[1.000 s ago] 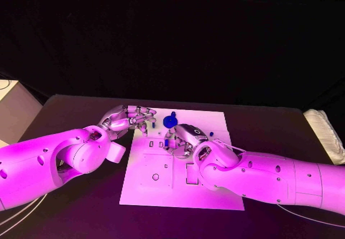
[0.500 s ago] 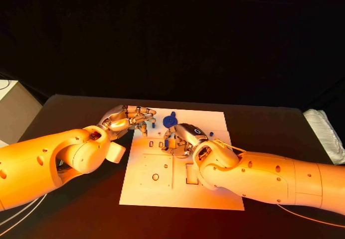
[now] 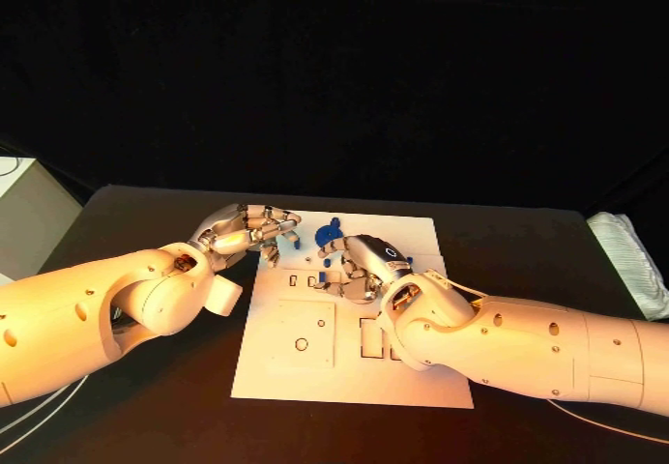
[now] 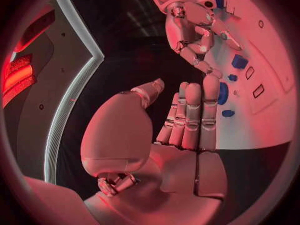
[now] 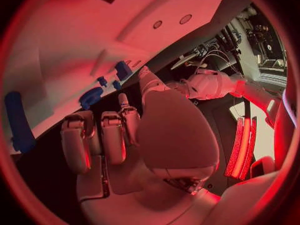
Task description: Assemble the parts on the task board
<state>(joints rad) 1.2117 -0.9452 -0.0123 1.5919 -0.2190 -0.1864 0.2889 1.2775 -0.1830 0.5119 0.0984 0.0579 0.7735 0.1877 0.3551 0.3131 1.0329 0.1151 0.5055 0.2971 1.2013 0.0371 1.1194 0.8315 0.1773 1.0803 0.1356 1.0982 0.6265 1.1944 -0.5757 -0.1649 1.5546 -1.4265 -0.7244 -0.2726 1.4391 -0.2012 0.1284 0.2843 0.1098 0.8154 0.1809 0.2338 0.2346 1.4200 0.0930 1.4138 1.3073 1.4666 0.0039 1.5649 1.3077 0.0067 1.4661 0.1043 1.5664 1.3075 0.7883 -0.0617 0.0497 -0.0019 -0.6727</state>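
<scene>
The scene is viewed from above by the head camera, angled down at the task board [image 3: 349,319] on the black table [image 3: 139,208]. Each wrist camera is mounted close behind its own palm, facing along the fingers toward the board. The board's far end is shared by all three views.

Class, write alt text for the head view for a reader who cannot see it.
Two white robot arms reach over a white task board on a black table. The left hand hovers at its far left edge; the right hand curls beside small blue parts.
</scene>
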